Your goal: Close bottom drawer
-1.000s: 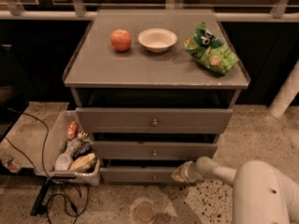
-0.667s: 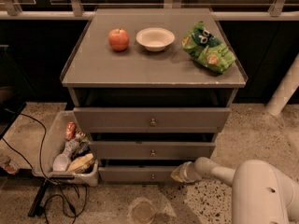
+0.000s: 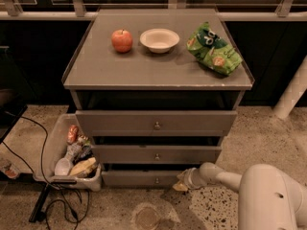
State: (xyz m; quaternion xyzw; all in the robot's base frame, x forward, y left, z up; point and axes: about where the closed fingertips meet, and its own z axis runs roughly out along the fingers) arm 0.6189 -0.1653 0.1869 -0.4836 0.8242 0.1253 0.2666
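The grey cabinet has three drawers. The bottom drawer (image 3: 139,178) is the lowest, with a flat grey-brown front and a small round knob (image 3: 157,180). Its front stands slightly forward of the cabinet body, a dark gap above it. My gripper (image 3: 181,183) is low at the drawer front's right end, close against it. The white arm (image 3: 268,195) reaches in from the lower right. The middle drawer (image 3: 157,154) and top drawer (image 3: 156,123) sit above, both also slightly out.
On the cabinet top lie a red apple (image 3: 122,40), a white bowl (image 3: 159,40) and a green chip bag (image 3: 214,49). A clear bin of trash (image 3: 72,155) stands on the floor at the cabinet's left, with black cables (image 3: 45,200) beside it. A white post (image 3: 292,92) stands at right.
The view has shifted slightly, so the cabinet sits a little more to the left and higher. My gripper stays at the bottom drawer's right end.
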